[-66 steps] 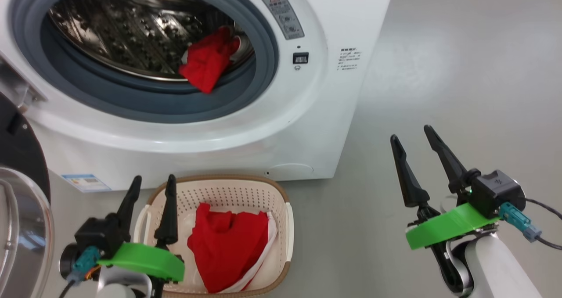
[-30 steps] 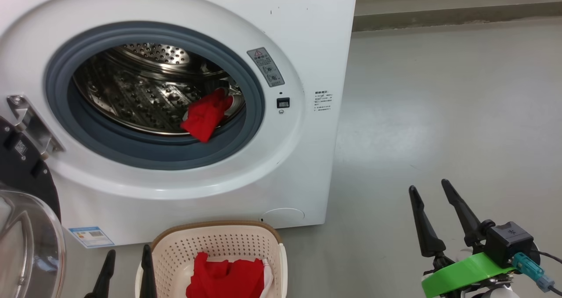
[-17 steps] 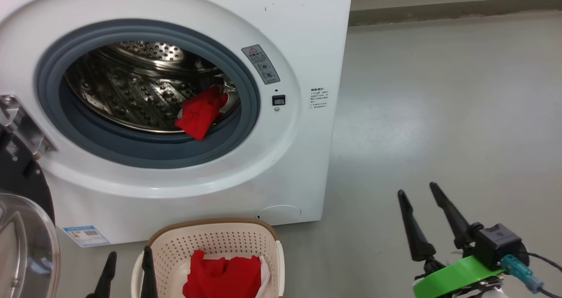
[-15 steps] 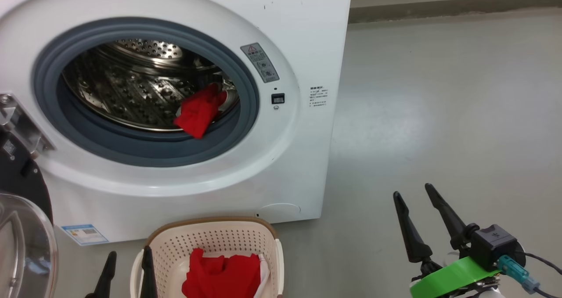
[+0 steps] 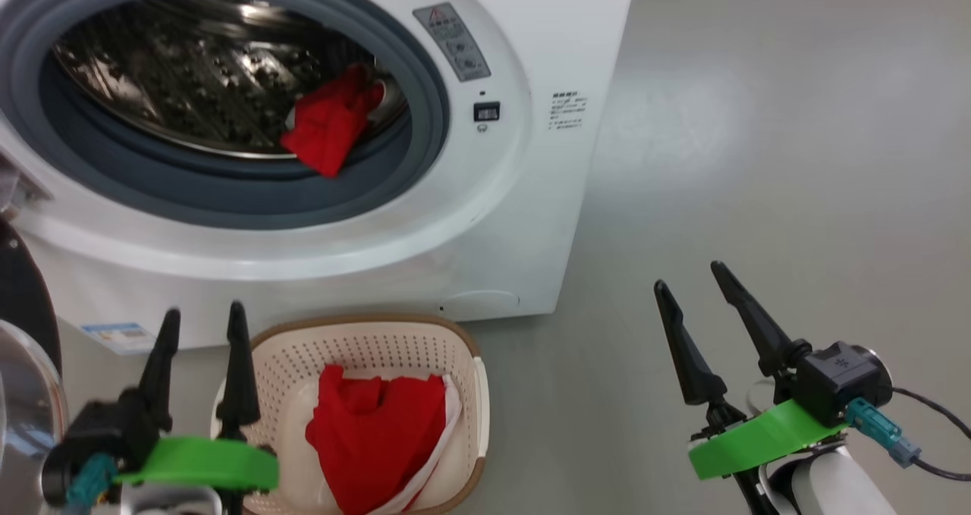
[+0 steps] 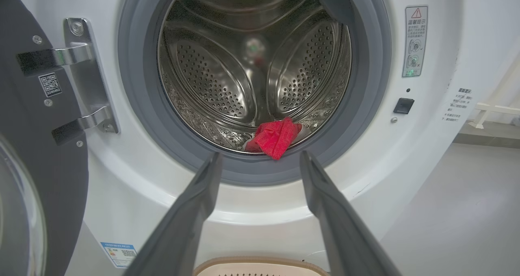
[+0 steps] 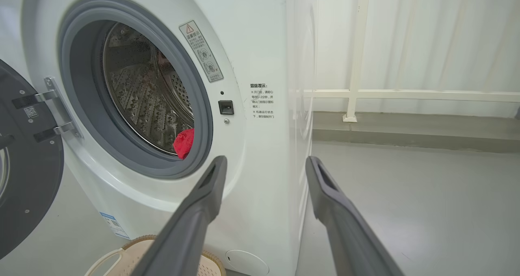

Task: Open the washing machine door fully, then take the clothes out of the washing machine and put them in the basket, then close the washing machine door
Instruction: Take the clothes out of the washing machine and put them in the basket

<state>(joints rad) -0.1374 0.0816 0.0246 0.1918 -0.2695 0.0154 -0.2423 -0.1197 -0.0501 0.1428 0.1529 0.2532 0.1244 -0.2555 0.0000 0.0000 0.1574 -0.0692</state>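
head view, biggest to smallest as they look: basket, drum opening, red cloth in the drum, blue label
1. drum opening
2. basket, which is nearer the camera, so it looks larger than it is
3. cloth in the drum
4. blue label

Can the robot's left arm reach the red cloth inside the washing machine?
Probably yes: the door is swung aside, the red cloth lies at the drum's front edge, and the open jaws point at it with nothing between.
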